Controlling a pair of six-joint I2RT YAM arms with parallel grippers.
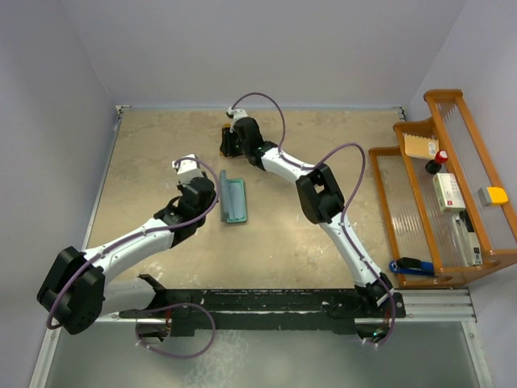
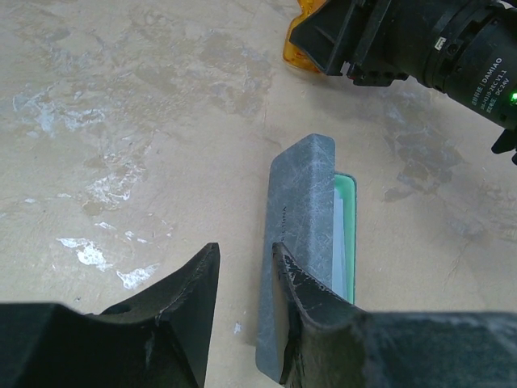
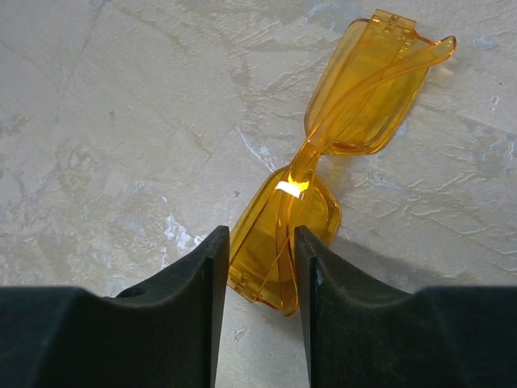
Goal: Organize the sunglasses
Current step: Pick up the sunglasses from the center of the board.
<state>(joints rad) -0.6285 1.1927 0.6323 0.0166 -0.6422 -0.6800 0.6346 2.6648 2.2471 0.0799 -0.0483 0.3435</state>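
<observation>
Straddling the near lens of the sunglasses (image 3: 300, 182), the right hand (image 3: 261, 238) kept its fingers narrow on either side; whether they pinched it could not be told. Only the right wrist view showed the pair whole: translucent amber, arms folded across the lenses, lying flat on the table (image 1: 153, 137). Overhead they were all but hidden under that hand, at 12 o'clock from the open grey case (image 1: 233, 200). The left wrist view showed the case's teal lining and the left hand (image 2: 245, 255), its fingers narrowly parted and empty, the 3 o'clock finger beside the raised lid.
</observation>
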